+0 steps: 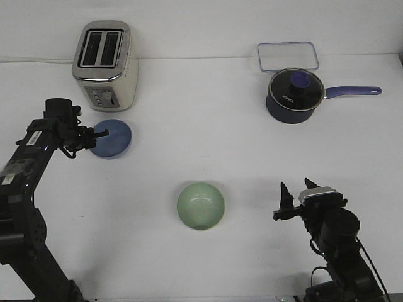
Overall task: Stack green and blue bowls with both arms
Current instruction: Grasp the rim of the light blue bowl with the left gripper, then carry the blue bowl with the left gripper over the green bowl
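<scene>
The blue bowl (113, 139) sits upright on the white table at the left, just in front of the toaster. My left gripper (96, 138) is at the bowl's left rim, and its fingers overlap that edge. They are closed on the rim. The green bowl (200, 206) stands upright near the table's middle front, with nothing touching it. My right gripper (296, 194) is to the right of the green bowl and well apart from it. It stands open with nothing between its fingers.
A silver two-slot toaster (104, 63) stands at the back left. A dark navy saucepan (295, 95) with a lid is at the back right, its purple handle pointing right. Behind it lies a clear rectangular container (287, 56).
</scene>
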